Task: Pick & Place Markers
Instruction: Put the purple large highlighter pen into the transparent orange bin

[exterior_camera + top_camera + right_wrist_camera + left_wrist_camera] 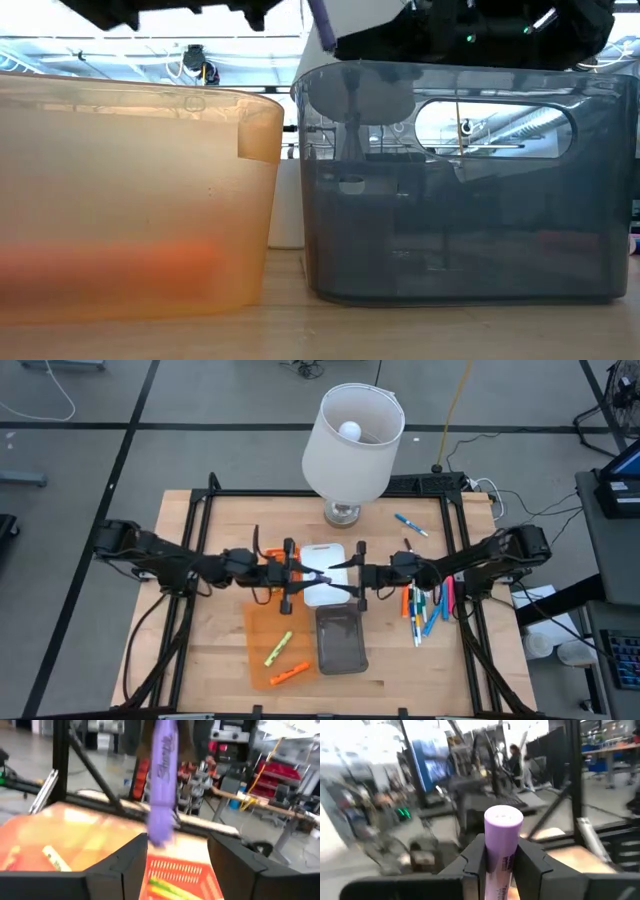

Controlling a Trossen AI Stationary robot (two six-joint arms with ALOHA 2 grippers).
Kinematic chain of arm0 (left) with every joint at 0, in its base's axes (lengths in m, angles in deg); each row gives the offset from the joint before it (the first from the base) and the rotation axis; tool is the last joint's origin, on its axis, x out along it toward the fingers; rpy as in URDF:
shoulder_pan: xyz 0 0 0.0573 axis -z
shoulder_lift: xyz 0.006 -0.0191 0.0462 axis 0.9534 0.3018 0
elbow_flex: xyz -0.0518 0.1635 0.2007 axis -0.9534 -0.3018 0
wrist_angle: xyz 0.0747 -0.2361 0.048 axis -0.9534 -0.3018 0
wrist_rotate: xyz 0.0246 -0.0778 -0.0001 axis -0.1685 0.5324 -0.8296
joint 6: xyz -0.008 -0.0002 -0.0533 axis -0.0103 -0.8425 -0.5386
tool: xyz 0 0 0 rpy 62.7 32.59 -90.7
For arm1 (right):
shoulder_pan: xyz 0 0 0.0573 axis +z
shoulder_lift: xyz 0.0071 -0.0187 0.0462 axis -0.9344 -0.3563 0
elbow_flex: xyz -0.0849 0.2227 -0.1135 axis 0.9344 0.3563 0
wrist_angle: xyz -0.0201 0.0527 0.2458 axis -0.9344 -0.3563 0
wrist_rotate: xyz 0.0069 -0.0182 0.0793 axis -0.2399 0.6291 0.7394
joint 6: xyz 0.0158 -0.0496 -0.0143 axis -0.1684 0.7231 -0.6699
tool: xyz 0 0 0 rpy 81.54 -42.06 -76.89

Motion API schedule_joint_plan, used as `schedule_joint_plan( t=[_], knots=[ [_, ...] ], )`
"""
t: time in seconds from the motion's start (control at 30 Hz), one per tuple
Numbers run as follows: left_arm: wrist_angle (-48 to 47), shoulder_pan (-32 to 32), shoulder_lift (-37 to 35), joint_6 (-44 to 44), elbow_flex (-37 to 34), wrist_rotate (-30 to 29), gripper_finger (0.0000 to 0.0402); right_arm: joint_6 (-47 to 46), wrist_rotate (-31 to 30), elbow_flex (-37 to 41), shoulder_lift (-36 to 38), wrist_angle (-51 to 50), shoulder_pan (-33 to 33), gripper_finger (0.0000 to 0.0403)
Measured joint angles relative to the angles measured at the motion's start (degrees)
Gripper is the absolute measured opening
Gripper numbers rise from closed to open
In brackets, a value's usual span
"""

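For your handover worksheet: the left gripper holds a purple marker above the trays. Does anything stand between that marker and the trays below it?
Nothing visible blocks it. The left gripper is shut on the purple marker, with the right gripper open just beside it. Below lie the white tray, the grey tray and the orange tray, all uncovered.

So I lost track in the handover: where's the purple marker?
The purple marker is clamped in the left gripper, held above the white tray at table centre, facing the open right gripper.

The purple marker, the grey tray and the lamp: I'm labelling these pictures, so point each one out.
purple marker [502,840], left wrist view, on its barrel below the cap end.
grey tray [460,250], low view, on its front wall.
lamp [345,455], high view, on the white shade's side.
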Motion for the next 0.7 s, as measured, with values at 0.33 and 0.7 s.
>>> schedule_joint_plan(
  t=[0.33, 0.7],
  knots=[
    [-37.1, 10.6, -3.9, -32.6, 0.0, -1.4, 0.0069, -0.2, -2.5, -0.1, 14.9, -18.8, 1.8, 0.0185],
    [-47.8, 17.6, -1.1, -49.5, -0.1, 3.2, 0.0069, -1.6, -2.5, -0.1, 18.6, -21.9, 2.7, 0.0172]
  ],
)
